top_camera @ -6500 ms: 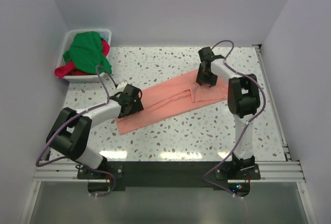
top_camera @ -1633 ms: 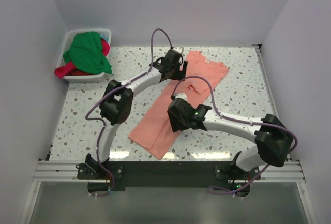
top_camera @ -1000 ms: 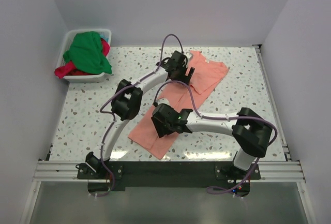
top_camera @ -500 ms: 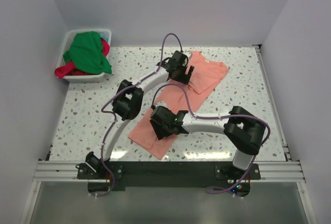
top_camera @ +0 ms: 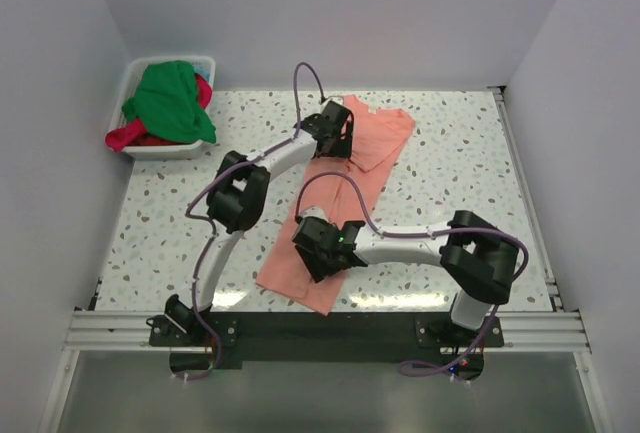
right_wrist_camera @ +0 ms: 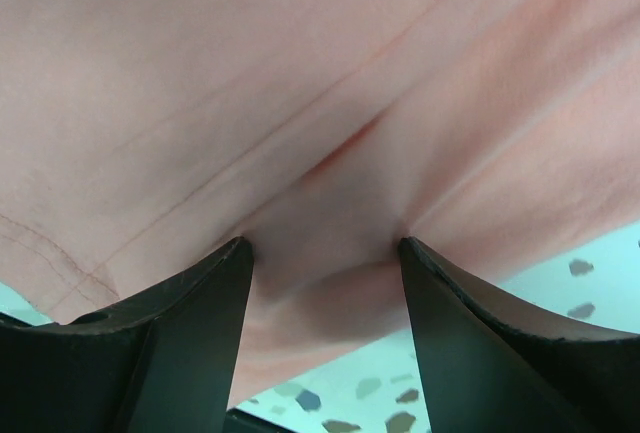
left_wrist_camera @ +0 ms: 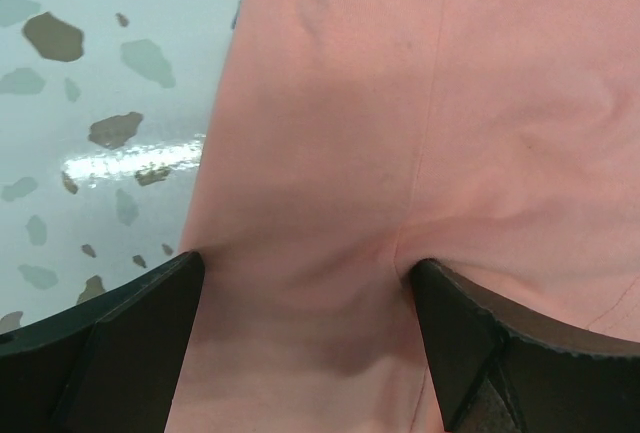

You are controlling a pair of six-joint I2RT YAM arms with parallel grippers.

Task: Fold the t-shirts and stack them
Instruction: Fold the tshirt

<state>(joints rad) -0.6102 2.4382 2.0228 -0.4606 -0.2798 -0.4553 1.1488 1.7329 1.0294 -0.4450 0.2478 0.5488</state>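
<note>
The salmon-pink t-shirt [top_camera: 352,181] lies flat in a long diagonal strip, from the table's back middle to the near edge. My left gripper [top_camera: 335,139] rests on its far end, by the sleeve. In the left wrist view [left_wrist_camera: 305,283] the jaws are spread wide and press down on the pink cloth [left_wrist_camera: 400,103], which puckers between them. My right gripper [top_camera: 318,245] rests on the shirt's near part, and in the right wrist view [right_wrist_camera: 325,253] it is also spread wide over the cloth [right_wrist_camera: 250,73]. The bright green shirt [top_camera: 165,98] and the red-magenta shirt [top_camera: 125,136] lie heaped in the tub.
The white plastic tub [top_camera: 163,61] stands at the back left corner of the speckled table [top_camera: 470,183]. Walls enclose the table on the left, back and right. The left arm's elbow [top_camera: 238,193] sits left of the pink shirt.
The pink shirt has swung from a flat diagonal to a steeper one. Both grippers moved with it, the far end shifting left and the near end sliding toward the front edge.
</note>
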